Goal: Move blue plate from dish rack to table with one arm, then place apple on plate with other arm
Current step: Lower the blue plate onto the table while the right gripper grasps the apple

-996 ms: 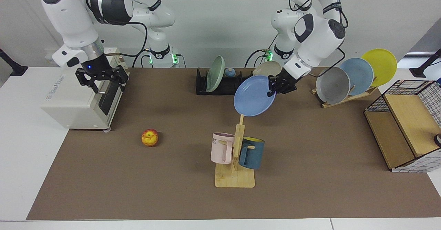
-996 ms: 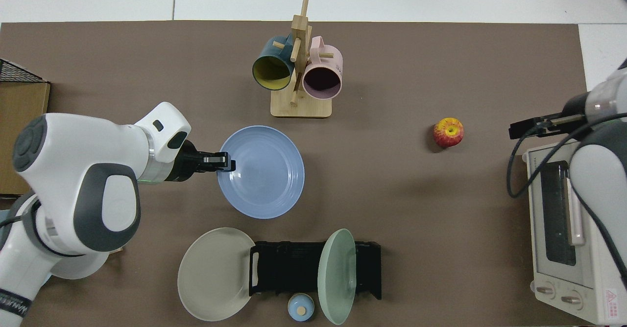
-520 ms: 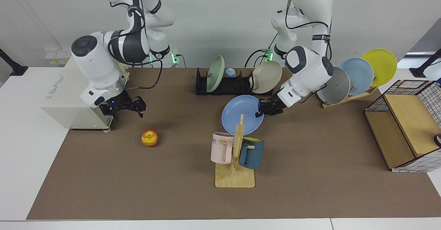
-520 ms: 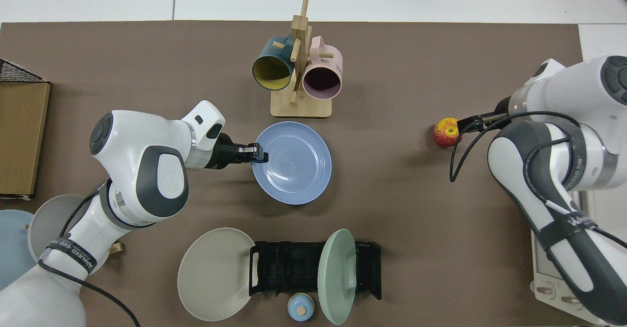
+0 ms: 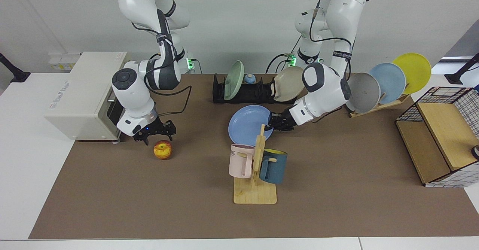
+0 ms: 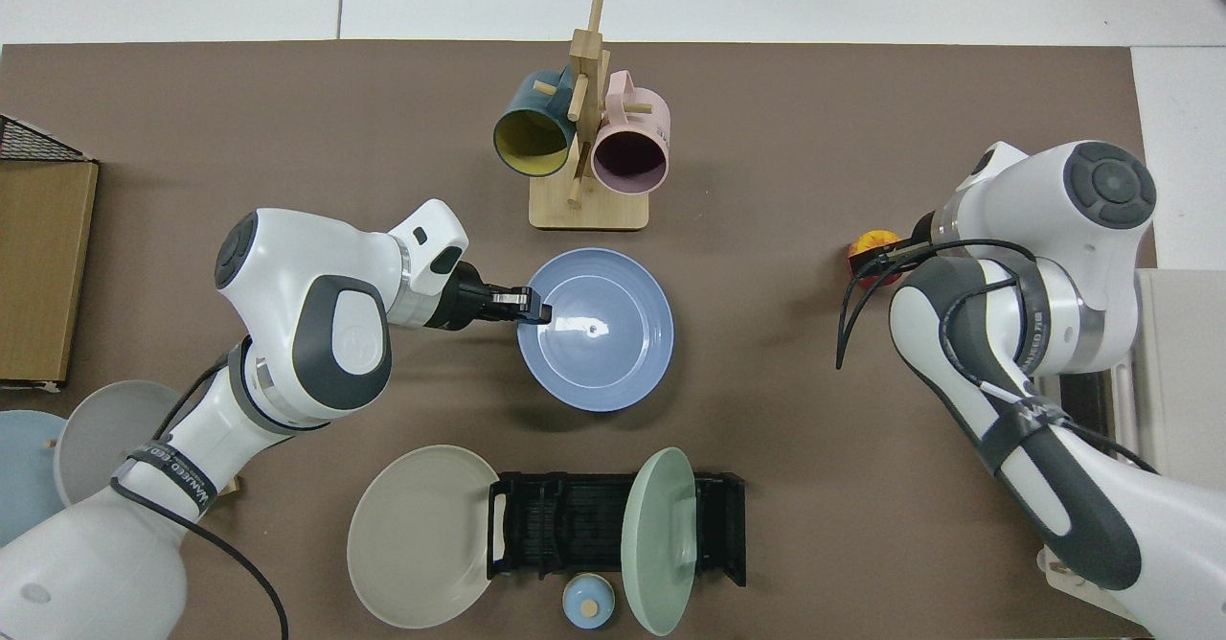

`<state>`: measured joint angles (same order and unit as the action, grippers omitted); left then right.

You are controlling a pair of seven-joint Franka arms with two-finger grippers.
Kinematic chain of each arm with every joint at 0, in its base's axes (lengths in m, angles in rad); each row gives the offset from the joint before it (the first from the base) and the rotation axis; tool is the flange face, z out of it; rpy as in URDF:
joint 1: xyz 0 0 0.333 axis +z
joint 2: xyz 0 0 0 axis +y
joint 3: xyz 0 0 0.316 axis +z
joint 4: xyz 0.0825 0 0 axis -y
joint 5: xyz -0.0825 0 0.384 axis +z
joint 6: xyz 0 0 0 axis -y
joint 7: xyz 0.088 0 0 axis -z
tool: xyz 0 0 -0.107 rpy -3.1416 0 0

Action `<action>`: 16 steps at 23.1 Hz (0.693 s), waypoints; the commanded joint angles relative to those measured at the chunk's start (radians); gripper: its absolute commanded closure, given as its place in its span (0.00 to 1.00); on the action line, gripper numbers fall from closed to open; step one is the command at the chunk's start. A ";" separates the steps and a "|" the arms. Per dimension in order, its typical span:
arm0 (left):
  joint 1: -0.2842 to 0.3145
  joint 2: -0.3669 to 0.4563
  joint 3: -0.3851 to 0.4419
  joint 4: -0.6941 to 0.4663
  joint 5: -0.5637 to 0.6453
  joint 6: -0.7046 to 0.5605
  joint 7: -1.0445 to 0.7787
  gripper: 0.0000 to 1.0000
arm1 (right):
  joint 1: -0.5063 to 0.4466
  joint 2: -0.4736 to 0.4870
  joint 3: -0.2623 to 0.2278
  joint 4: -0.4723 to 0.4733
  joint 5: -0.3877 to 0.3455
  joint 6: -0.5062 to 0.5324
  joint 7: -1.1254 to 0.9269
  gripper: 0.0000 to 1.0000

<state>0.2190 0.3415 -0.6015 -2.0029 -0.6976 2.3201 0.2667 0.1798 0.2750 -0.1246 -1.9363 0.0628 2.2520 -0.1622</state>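
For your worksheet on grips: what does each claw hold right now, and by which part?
Left claw grips the blue plate by its rim. Right claw, fingers open, is beside the apple, holding nothing.

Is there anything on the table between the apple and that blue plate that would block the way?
Nothing visible does. Bare table lies between the apple and the blue plate. The mug tree stands off to one side of that path.

bright even light, soft shadows, glare on blue plate (image 6: pixel 596 329).
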 commanded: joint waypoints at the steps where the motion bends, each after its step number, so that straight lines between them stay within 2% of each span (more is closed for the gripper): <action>1: 0.007 0.050 -0.009 0.026 -0.013 -0.008 0.068 1.00 | -0.006 0.027 0.002 -0.033 0.011 0.075 -0.039 0.00; 5: -0.010 0.056 -0.015 0.026 -0.011 0.044 0.104 1.00 | -0.006 0.050 0.002 -0.030 0.011 0.087 -0.037 0.00; 8: -0.055 0.056 -0.015 0.024 0.021 0.131 0.109 1.00 | -0.002 0.055 0.000 -0.035 0.011 0.120 -0.037 0.00; 11: -0.064 0.056 -0.015 0.024 0.029 0.143 0.097 1.00 | -0.005 0.064 0.000 -0.029 0.011 0.127 -0.034 0.00; 12: -0.067 0.056 -0.015 0.024 0.029 0.145 0.097 0.94 | -0.008 0.070 0.002 -0.027 0.011 0.142 -0.033 0.00; 14: -0.067 0.056 -0.015 0.024 0.029 0.147 0.097 0.72 | -0.005 0.078 0.002 -0.030 0.011 0.175 -0.027 0.00; 16: -0.072 0.056 -0.015 0.024 0.029 0.147 0.092 0.63 | -0.003 0.085 0.002 -0.029 0.011 0.182 -0.025 0.00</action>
<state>0.1583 0.3854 -0.6233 -1.9948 -0.6866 2.4526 0.3622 0.1798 0.3418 -0.1250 -1.9609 0.0627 2.3853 -0.1648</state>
